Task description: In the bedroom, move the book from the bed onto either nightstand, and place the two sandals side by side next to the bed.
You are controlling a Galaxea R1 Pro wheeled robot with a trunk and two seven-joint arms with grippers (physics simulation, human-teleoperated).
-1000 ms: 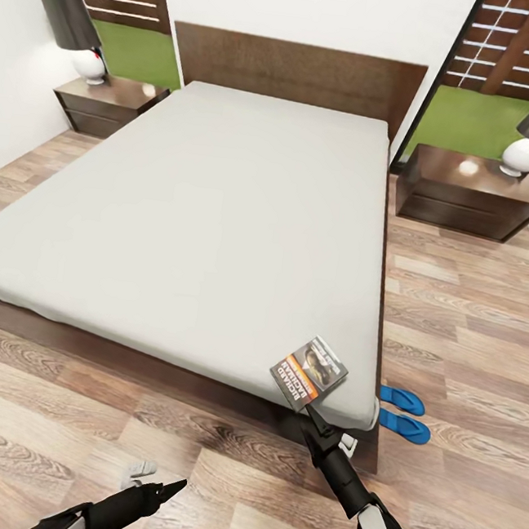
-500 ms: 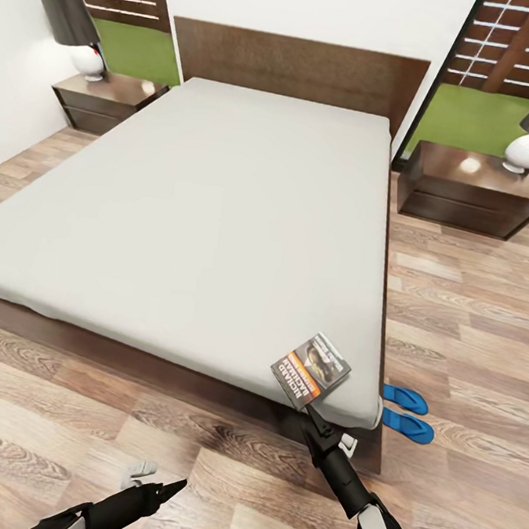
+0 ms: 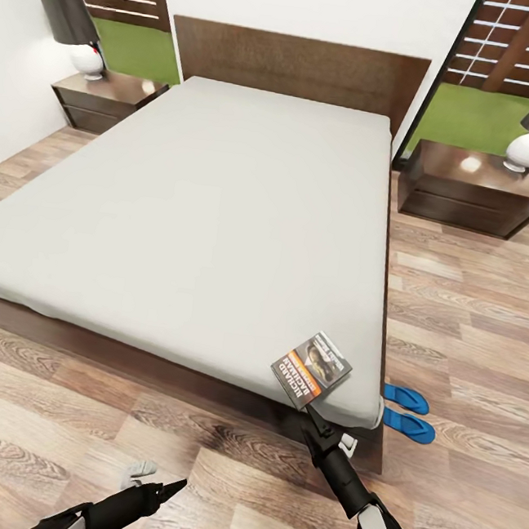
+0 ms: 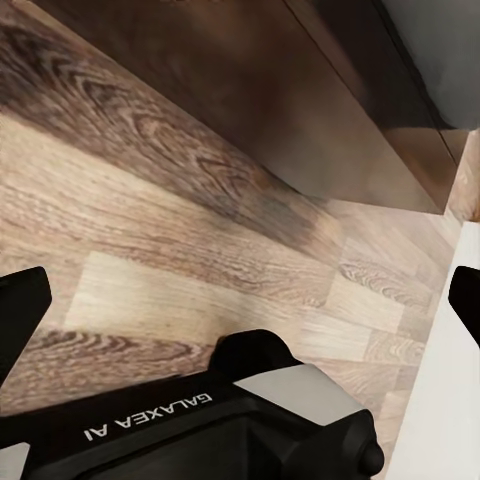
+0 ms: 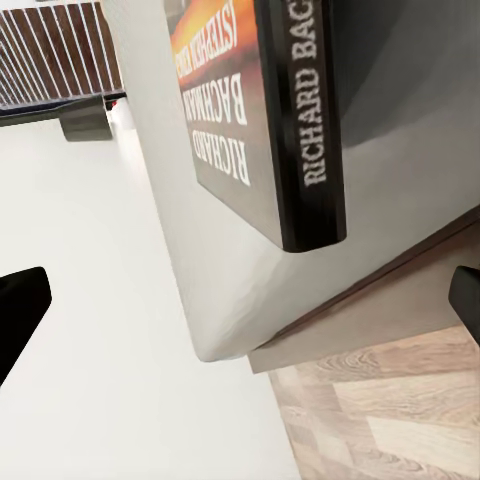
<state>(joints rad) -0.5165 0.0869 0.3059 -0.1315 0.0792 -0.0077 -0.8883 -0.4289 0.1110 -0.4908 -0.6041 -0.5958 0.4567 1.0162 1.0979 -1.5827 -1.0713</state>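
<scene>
The bed (image 3: 221, 210) occupies the centre of the wood-plank floor (image 3: 472, 321), with one nightstand (image 3: 468, 189) at its far right and another (image 3: 106, 101) at its far left. The book (image 3: 311, 369) lies on the mattress's near right corner. Two blue sandals (image 3: 406, 410) lie together on the floor just right of that corner. The right gripper (image 3: 311, 414) sits just beside the book, fingers spread wide; the left gripper (image 3: 176, 484) hangs over the floor, likewise wide.

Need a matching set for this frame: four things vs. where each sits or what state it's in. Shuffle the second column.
1. dark paperback book with orange band
2. two bright blue flip-flop sandals
3. right gripper
4. left dark-brown wooden nightstand

A. on the floor beside the bed
B. open, just below the book
C. carries a black-shaded lamp
D. at the mattress's near right corner

Pairs: 1-D, 2-A, 3-B, 4-C
</scene>
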